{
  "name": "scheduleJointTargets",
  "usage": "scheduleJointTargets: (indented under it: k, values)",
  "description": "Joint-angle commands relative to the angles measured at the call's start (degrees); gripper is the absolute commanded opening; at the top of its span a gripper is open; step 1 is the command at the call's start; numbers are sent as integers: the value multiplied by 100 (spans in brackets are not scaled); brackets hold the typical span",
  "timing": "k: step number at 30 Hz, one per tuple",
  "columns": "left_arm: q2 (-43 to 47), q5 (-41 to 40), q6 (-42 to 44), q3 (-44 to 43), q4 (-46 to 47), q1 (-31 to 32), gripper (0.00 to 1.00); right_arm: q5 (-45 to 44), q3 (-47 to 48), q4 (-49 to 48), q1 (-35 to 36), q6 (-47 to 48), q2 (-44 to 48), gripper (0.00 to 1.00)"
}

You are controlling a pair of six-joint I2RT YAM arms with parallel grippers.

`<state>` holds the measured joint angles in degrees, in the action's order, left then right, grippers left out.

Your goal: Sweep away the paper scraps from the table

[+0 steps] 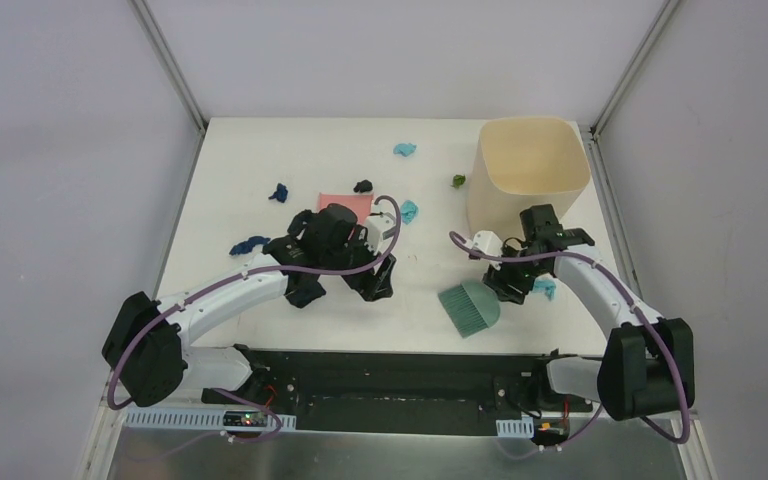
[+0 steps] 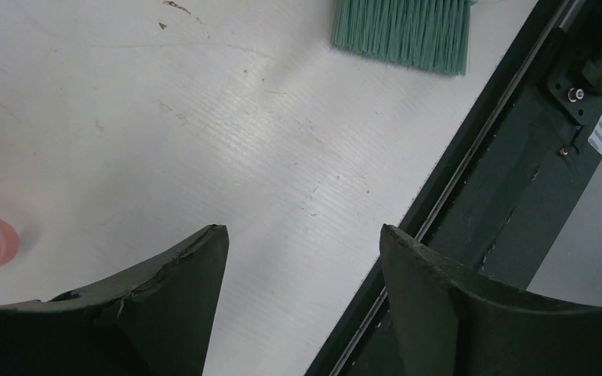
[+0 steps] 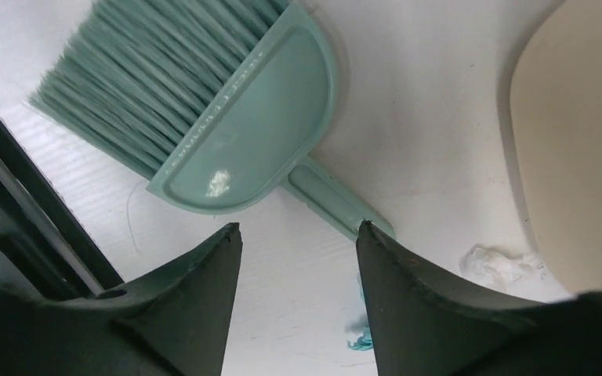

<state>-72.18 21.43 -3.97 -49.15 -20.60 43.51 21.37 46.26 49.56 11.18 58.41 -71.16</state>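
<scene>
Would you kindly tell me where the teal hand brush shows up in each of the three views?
Top external: teal hand brush low, right of centre.
Left wrist: only its bristles, top edge.
Right wrist: the brush head fills the upper left.
Shared landmark: the black base rail beside its bristles.

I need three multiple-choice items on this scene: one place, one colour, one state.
1. Where on the table does the beige bin stand?
A. far right corner
B. near left corner
C. centre

2. What colour is the hand brush?
A. pink
B. teal
C. black

3. How do the jaws of the left gripper stand?
A. shut tight
B. shut on a cup
C. open, nothing between them

Answers:
1 A: the top view shows it there.
2 B: bristles and back are teal in the right wrist view.
3 C: bare table shows between the fingers.
</scene>
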Motion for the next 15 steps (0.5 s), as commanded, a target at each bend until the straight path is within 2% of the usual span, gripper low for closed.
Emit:
scheduleJointTargets:
  k: [1, 6, 15]
  values:
    - [58, 125, 53, -218, 98, 18, 73, -239, 172, 441, 33, 1485, -140, 62]
    - [4, 152, 80, -231, 103, 15, 73, -589, 129, 521, 24, 2146, -350, 70]
    - [-147, 298, 26, -220, 154, 17, 73, -438, 55, -200, 58, 2550, -635, 71]
